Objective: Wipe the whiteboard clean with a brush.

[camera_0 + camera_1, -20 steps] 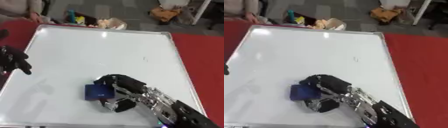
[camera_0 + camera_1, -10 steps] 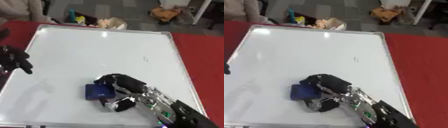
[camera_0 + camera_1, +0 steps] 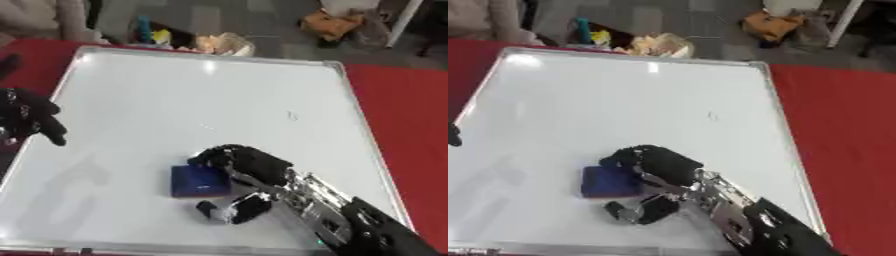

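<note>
The whiteboard (image 3: 210,90) lies flat before me in a silver frame, with a small dark mark (image 3: 293,116) at its right and faint specks (image 3: 206,126) near the middle. A blue brush (image 3: 198,181) rests on the board's near half. My right hand (image 3: 254,167) comes in from the lower right. Its fingers are curled over the brush's right edge, and the thumb (image 3: 229,210) lies on the board just below the brush. My left hand (image 3: 28,120) hovers at the board's left edge, fingers relaxed and holding nothing.
Red surface (image 3: 411,125) surrounds the board. Beyond the far edge lie yellow and blue items (image 3: 156,35), a beige bundle (image 3: 227,46) and a brown box (image 3: 337,24).
</note>
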Controlling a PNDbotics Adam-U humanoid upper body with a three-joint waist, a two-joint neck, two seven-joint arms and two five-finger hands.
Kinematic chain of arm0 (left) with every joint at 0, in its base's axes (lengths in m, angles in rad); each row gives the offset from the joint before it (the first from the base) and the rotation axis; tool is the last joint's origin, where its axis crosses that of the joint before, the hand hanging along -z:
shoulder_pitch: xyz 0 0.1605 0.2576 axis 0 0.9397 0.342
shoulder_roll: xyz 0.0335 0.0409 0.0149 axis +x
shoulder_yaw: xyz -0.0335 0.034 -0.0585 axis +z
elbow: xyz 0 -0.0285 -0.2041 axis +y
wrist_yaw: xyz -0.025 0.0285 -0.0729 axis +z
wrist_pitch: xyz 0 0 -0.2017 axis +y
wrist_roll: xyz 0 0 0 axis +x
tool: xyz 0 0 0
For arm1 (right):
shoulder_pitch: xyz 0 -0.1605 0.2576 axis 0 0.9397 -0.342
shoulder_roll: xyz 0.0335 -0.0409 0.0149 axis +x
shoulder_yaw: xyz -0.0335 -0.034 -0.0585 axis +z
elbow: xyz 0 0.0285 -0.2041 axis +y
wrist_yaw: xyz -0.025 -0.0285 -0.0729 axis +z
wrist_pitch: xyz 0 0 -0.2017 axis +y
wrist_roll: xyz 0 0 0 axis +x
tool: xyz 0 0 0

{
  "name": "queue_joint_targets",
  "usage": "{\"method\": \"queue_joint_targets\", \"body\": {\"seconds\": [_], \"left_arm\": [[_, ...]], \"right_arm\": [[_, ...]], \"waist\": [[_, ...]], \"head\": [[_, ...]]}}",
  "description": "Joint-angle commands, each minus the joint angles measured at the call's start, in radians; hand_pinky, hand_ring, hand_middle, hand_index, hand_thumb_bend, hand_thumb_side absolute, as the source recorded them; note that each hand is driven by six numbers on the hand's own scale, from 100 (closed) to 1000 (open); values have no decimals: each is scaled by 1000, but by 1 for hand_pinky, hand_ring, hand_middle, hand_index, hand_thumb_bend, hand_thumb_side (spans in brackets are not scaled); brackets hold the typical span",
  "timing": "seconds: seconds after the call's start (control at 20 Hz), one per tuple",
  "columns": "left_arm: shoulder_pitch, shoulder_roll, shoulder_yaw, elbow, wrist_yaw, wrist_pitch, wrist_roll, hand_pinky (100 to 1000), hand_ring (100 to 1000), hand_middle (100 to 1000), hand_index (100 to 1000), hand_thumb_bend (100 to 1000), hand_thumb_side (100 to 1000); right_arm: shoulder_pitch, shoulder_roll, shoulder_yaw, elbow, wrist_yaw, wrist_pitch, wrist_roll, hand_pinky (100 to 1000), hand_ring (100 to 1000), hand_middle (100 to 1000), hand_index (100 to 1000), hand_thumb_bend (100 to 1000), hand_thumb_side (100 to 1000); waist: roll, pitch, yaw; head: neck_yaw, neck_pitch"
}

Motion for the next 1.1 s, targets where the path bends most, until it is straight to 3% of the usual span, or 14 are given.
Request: {"method": "queue_joint_targets", "body": {"seconds": [0.05, 0.5, 0.55, 0.65, 1.1], "left_arm": [[-10, 14, 1, -23, 0, -2, -4, 479, 530, 582, 1000, 269, 832], [-11, 15, 2, -24, -1, -3, -6, 478, 530, 582, 1000, 267, 832], [-11, 15, 2, -24, -1, -3, -6, 478, 529, 582, 1000, 266, 833], [-12, 16, 2, -24, -2, -3, -7, 478, 529, 582, 1000, 265, 832], [-13, 16, 2, -26, -2, -4, -7, 478, 529, 583, 1000, 264, 832]], "right_arm": [[5, -17, -3, 20, 26, 4, 3, 771, 817, 798, 944, 258, 680], [5, -15, -6, 30, 41, 17, -3, 748, 784, 778, 941, 150, 539], [5, -14, -8, 33, 42, 20, -5, 729, 754, 761, 935, 100, 407], [5, -14, -10, 37, 45, 29, -10, 712, 726, 751, 931, 100, 322], [3, -12, -10, 41, 53, 46, -23, 640, 616, 703, 924, 100, 142]], "waist": [[5, -10, -1], [4, -8, 5], [4, -7, 5], [4, -6, 6], [4, -3, 10]], "head": [[2, 8], [3, 9], [3, 9], [3, 10], [4, 14]]}}
